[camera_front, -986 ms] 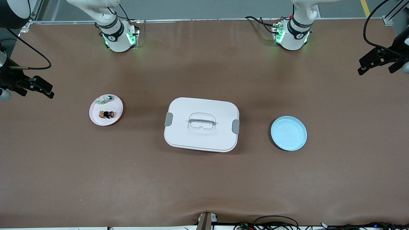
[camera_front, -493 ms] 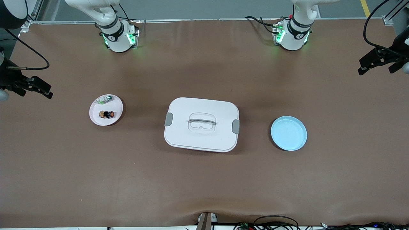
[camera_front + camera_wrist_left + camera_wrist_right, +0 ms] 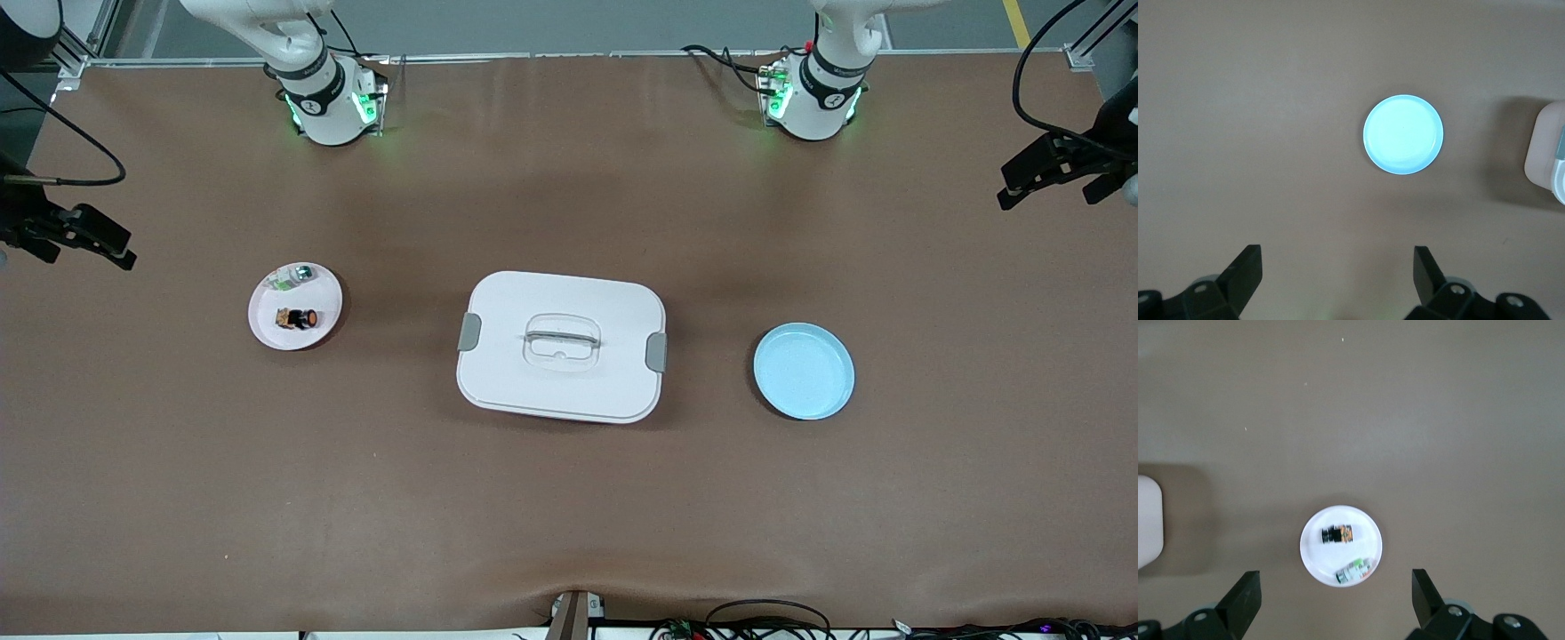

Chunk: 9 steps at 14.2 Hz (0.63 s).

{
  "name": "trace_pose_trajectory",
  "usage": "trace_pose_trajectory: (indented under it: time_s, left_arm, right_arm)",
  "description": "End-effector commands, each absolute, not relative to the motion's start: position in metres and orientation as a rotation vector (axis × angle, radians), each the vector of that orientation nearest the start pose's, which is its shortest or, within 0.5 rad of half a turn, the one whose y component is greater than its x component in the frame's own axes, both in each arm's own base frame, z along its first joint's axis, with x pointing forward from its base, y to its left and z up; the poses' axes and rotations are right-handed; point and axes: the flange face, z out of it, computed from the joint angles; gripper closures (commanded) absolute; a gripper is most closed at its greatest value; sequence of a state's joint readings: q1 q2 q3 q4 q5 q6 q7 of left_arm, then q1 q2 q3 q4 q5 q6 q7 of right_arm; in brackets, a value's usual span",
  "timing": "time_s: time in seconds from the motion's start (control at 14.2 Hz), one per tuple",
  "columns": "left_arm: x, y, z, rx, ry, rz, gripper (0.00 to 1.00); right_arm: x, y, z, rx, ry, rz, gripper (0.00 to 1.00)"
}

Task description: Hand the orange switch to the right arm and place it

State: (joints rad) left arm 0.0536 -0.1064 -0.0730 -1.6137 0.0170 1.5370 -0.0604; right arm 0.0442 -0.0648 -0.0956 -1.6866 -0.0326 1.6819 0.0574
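The orange switch [image 3: 299, 317] lies on its side on a small white plate [image 3: 267, 302] toward the right arm's end of the table. It also shows in the right wrist view [image 3: 1338, 534] on that plate [image 3: 1317, 553]. My right gripper [image 3: 84, 252] hangs open and empty high over the table's end, outward of the white plate; its jaws [image 3: 1335, 603] stand wide apart. My left gripper [image 3: 1049, 189] hangs open and empty high over the other end, its jaws [image 3: 1337, 280] wide apart.
A clear-and-green part [image 3: 293, 277] shares the white plate. A white lidded box [image 3: 560, 347] with grey clips stands mid-table. A light blue plate [image 3: 803, 371], empty, sits toward the left arm's end and shows in the left wrist view [image 3: 1403, 135].
My right gripper has drifted a little outward toward the table's end. The left gripper and the things on the table have hardly moved.
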Motion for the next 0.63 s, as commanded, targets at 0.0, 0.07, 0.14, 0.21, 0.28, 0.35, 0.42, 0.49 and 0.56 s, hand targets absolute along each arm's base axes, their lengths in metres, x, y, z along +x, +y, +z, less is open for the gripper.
trace_pose_trajectory:
  time_s: [0.0,0.07,0.14,0.21,0.28,0.35,0.42,0.49,0.56]
  left_arm:
    - [0.5199,-0.0080,0.6632,-3.116,-0.072,-0.039,0.00]
    - [0.5198,-0.0080,0.6630,-3.116,-0.072,-0.037,0.00]
    - [0.5199,-0.0082,0.6632,-3.118,-0.074,-0.039,0.00]
    - [0.5199,-0.0088,0.6639,-3.116,-0.072,-0.042,0.00]
    - [0.5199,-0.0096,0.6639,-3.116,-0.069,-0.042,0.00]
    - [0.5197,-0.0088,0.6637,-3.116,-0.072,-0.039,0.00]
    - [0.5199,-0.0082,0.6632,-3.118,-0.076,-0.039,0.00]
    - [0.5198,-0.0075,0.6630,-3.119,-0.079,-0.037,0.00]
    - [0.5198,-0.0069,0.6630,-3.121,-0.083,-0.037,0.00]
  right_arm:
    - [0.5391,-0.0293,0.6378,-3.151,0.179,-0.039,0.00]
    - [0.5363,-0.0299,0.6425,-3.149,0.180,-0.019,0.00]
    - [0.5352,-0.0314,0.6445,-3.148,0.184,-0.012,0.00]
    - [0.5348,-0.0338,0.6444,-3.147,0.189,-0.009,0.00]
    - [0.5346,-0.0355,0.6435,-3.147,0.189,-0.004,0.00]
    - [0.5338,-0.0372,0.6442,-3.147,0.194,-0.004,0.00]
    - [0.5330,-0.0370,0.6435,-3.145,0.194,0.008,0.00]
    - [0.5329,-0.0377,0.6423,-3.145,0.196,0.017,0.00]
    - [0.5329,-0.0377,0.6423,-3.145,0.196,0.017,0.00]
